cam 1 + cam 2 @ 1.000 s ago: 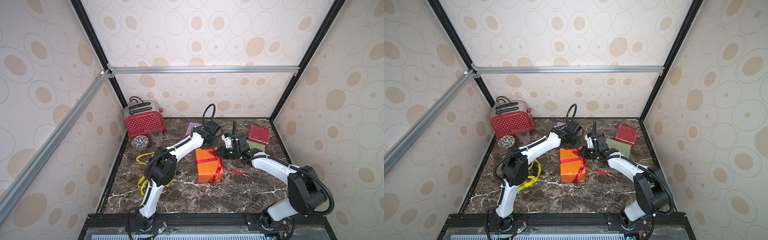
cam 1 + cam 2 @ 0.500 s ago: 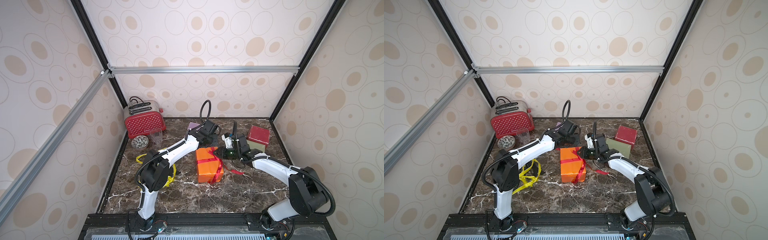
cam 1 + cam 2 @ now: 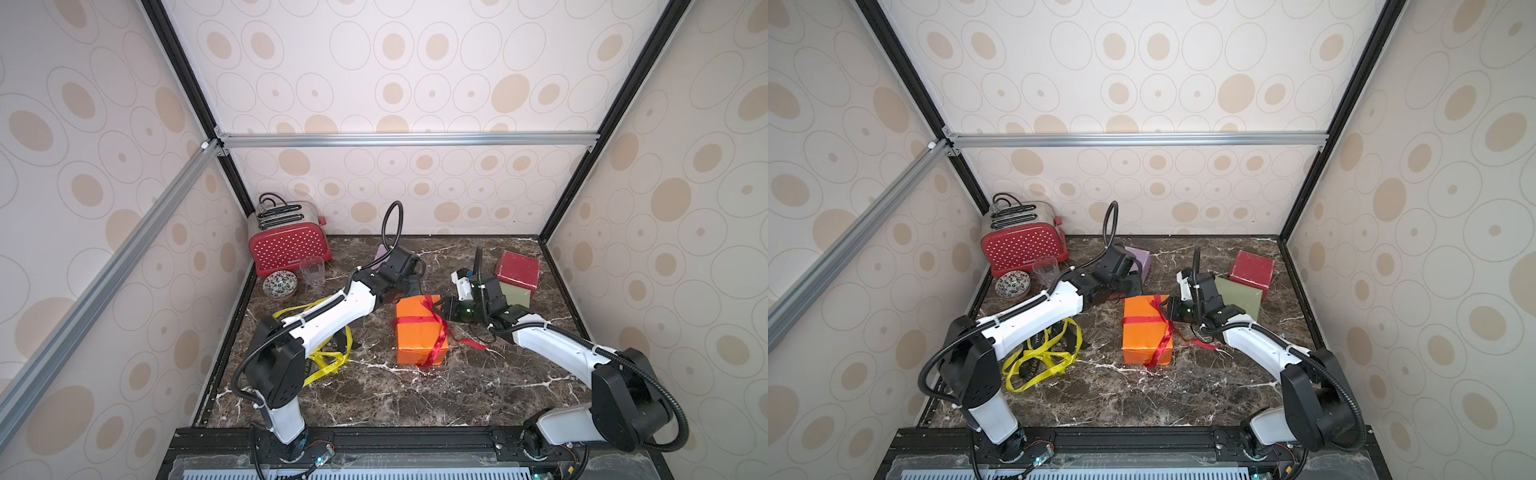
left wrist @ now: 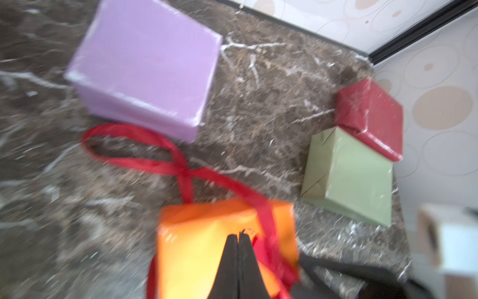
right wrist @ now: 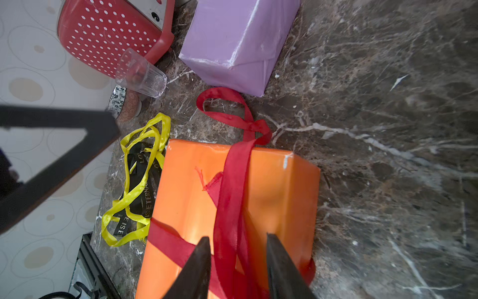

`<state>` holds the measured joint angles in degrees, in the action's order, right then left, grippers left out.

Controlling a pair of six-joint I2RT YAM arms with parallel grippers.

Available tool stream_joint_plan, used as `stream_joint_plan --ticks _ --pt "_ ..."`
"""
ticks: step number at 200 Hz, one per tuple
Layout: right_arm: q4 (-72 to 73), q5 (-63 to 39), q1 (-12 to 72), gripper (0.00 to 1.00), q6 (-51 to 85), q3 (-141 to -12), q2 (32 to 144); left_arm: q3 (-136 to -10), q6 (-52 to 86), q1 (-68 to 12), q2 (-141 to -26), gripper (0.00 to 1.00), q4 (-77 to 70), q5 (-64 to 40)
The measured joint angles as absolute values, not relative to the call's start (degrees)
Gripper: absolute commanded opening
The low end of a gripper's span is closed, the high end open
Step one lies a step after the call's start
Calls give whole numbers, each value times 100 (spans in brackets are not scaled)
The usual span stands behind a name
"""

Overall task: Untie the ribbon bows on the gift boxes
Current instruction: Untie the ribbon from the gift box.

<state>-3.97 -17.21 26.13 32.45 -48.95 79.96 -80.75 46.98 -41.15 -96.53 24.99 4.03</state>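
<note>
The orange gift box (image 3: 417, 332) (image 3: 1144, 328) stands mid-table with a red ribbon (image 5: 232, 196) wrapped round it. One loop of the ribbon (image 5: 225, 108) trails on the marble toward the lilac box (image 5: 238, 38) (image 4: 147, 67). My right gripper (image 5: 236, 239) (image 3: 1167, 309) is open, its jaws either side of the red strand on the box top. My left gripper (image 4: 238, 235) is shut above the orange box's far edge; the view is blurred. The dark red box (image 3: 517, 270) sits partly on the olive green box (image 3: 515, 293) at back right. Loose yellow ribbons (image 3: 1038, 361) and a black lettered ribbon (image 5: 144, 194) lie at left.
A red white-dotted toaster (image 3: 289, 245), a clear glass (image 3: 312, 271) and a small patterned bowl (image 3: 279, 284) stand in the back left corner. Walls close the marble table on three sides.
My right gripper's jaws have spread apart over the red ribbon. The left arm's elbow has swung down toward the front left, with its wrist shifting a little left.
</note>
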Motion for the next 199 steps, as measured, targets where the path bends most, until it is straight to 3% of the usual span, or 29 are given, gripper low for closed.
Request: stream_joint_plan --ticks 63,125,162,199 --pt "-2137 -779 3183 34 2908 -6914 8742 -6121 4359 -4217 -8707 10 2005 196" --pt "-3704 388 3527 30 2749 -8523 10084 -5325 3955 -4257 -8368 17 1278 -281" --pt "-4189 755 3529 29 2722 -8936 10495 -4921 3767 -4265 -8062 26 827 -395" --pt "-4427 797 3535 27 2687 -8980 10554 -4772 3699 -4320 -7826 28 620 -399"
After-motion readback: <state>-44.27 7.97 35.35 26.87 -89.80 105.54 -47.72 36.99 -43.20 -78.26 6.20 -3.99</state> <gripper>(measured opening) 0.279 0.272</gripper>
